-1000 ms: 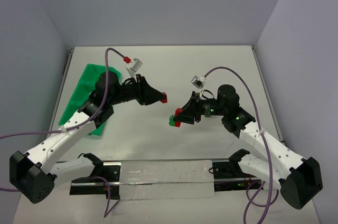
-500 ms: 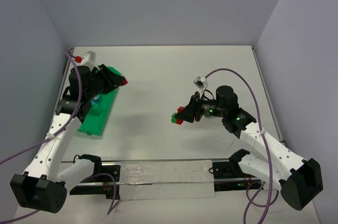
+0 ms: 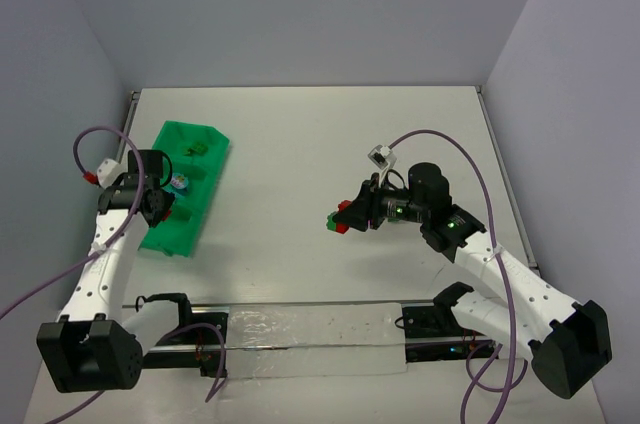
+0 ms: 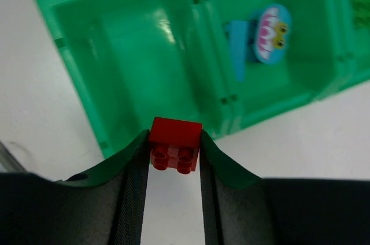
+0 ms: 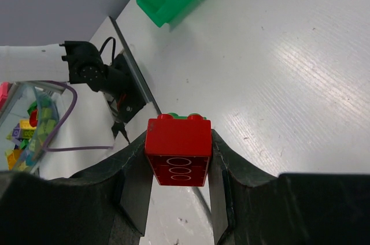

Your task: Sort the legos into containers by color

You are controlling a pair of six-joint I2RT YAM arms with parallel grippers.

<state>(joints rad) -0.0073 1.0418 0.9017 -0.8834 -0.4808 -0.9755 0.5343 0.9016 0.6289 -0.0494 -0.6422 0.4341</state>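
Note:
The green containers tray [image 3: 208, 179] lies at the table's left. My left gripper [image 3: 178, 212] hangs over its near end, shut on a small red lego [image 4: 175, 144], studs facing the camera, just short of an empty end compartment [image 4: 144, 66]. The adjoining compartment holds a blue lego [image 4: 236, 54] and a round teal piece with a face [image 4: 269, 31]. Green legos [image 3: 195, 149] sit in a farther compartment. Mid-table, my right gripper [image 3: 340, 219] is shut on a bigger red lego [image 5: 177, 155] with a green lego [image 5: 182, 116] stuck behind it, held above the white surface.
A black rail with a clear strip [image 3: 300, 329] runs along the near edge between the arm bases. Grey walls close the table at the back and sides. A clear bin of mixed bricks [image 5: 23, 129] shows beyond the table edge in the right wrist view.
My left arm has swung from mid-table leftward to the tray's near end, carrying the small red lego. The right gripper has stayed almost still with its red and green legos.

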